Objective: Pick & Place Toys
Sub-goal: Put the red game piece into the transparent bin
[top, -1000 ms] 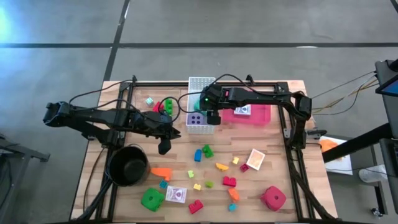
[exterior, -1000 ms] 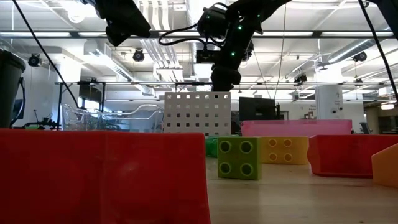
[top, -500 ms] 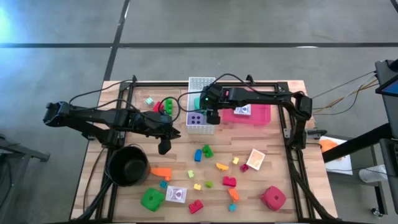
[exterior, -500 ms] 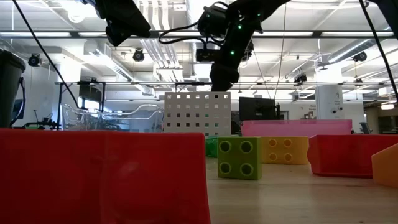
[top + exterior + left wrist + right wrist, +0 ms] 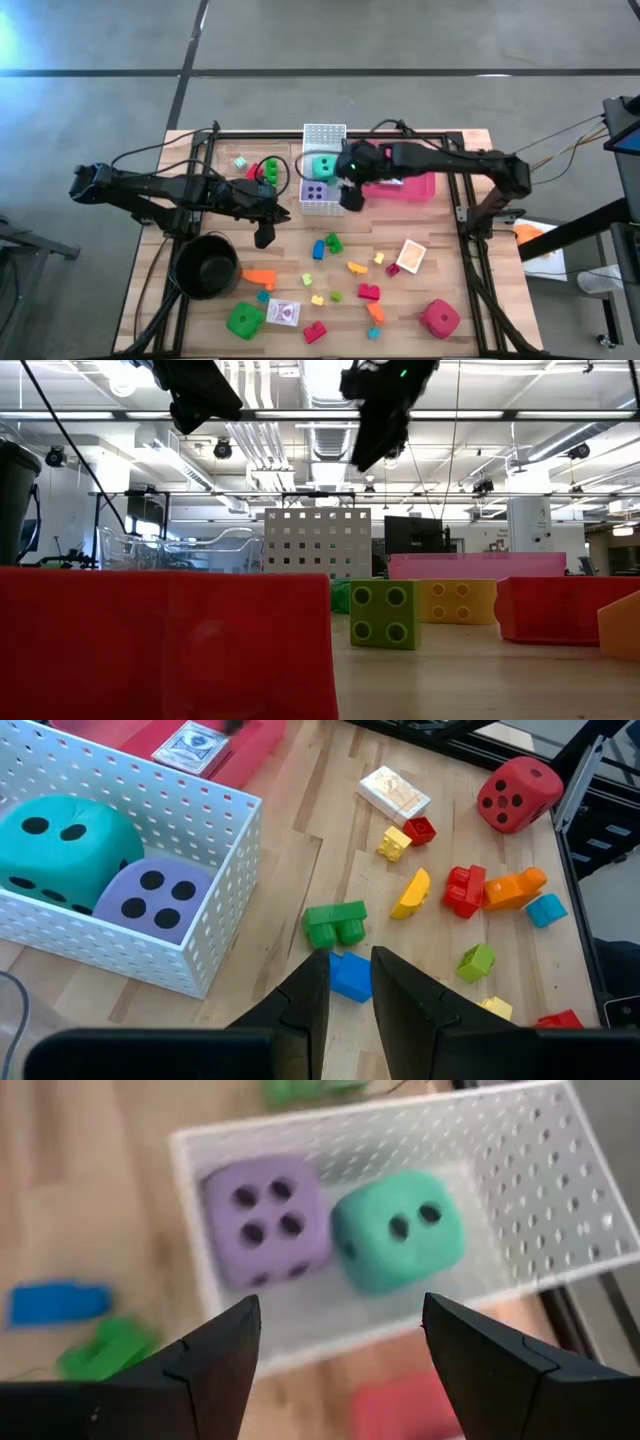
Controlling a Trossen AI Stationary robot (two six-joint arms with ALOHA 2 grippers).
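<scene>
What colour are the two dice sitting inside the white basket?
One purple die, one teal die, both with black dots; clearest in the left wrist view.

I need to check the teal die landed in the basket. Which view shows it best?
The left wrist view: the teal die sits inside the white basket beside the purple die. The right wrist view shows it too, blurred; the high view shows it small; in the low view the basket wall hides it.

Bright even indoor light, ceiling strip lights glaring, right wrist view motion-blurred, soft shadows
</scene>
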